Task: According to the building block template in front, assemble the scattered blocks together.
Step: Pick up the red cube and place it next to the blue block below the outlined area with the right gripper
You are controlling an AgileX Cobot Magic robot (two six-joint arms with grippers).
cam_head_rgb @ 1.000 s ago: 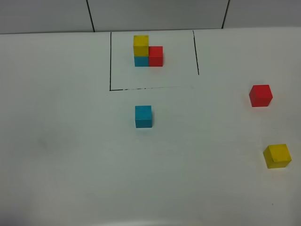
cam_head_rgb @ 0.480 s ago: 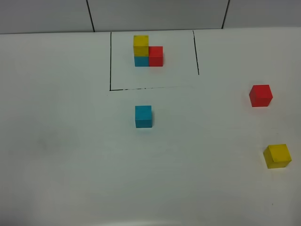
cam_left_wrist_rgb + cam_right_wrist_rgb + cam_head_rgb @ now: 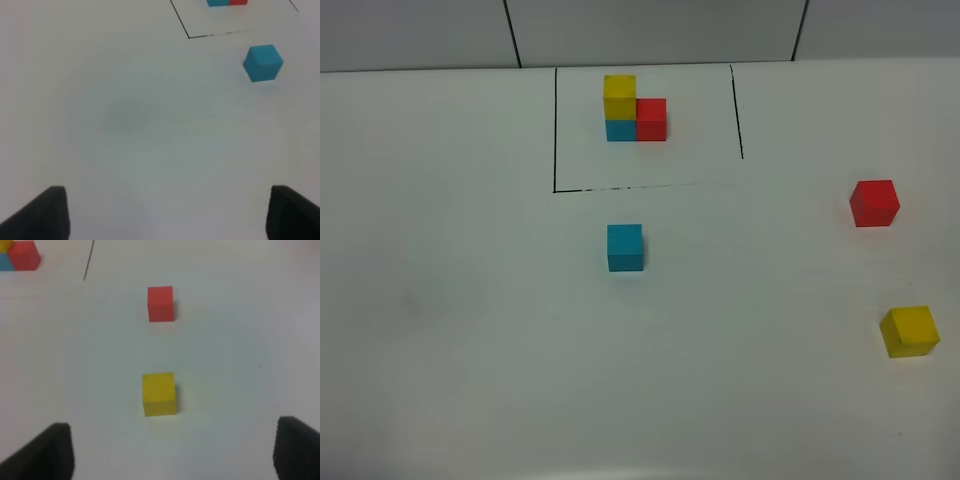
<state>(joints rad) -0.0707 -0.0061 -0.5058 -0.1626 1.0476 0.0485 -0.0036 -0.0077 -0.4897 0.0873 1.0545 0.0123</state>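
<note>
Right gripper [image 3: 167,452] spread — yellow cube [image 3: 159,394] ahead; left gripper [image 3: 165,215] same, blue cube [image 3: 263,62] farther.

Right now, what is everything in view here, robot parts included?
Table: one, white, under everything.
Wall: grey panels, behind the table.
Black lines: thin open frame, far middle of the table.
Template: one build of three cubes, yellow on blue with red alongside, inside the lines.
Blue cube: one, cyan-blue, alone just in front of the lines.
Red cube: one, red, right side.
Yellow cube: one, yellow, right side, nearer than the red.
Left gripper: one, black, open and empty, seen only from its wrist camera.
Right gripper: one, black, open and empty, yellow cube ahead of it.
</note>
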